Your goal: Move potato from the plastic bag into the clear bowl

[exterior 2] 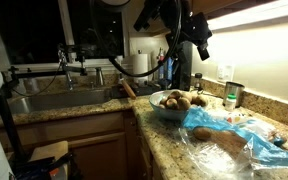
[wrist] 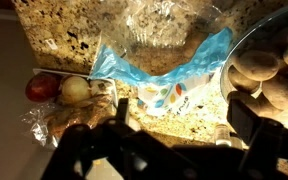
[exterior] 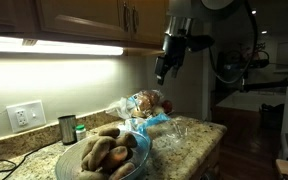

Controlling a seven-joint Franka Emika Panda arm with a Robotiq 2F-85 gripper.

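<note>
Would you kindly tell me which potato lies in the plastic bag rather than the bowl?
The lone potato in the crumpled bag, nearest the camera in an exterior view; the others are heaped in the clear bowl.

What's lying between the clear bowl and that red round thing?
In the wrist view, the crumpled plastic bag and a pale round item lie between the clear bowl and the red thing.

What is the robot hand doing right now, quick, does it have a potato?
Gripper: open, fingers spread wide, holding nothing.
</note>
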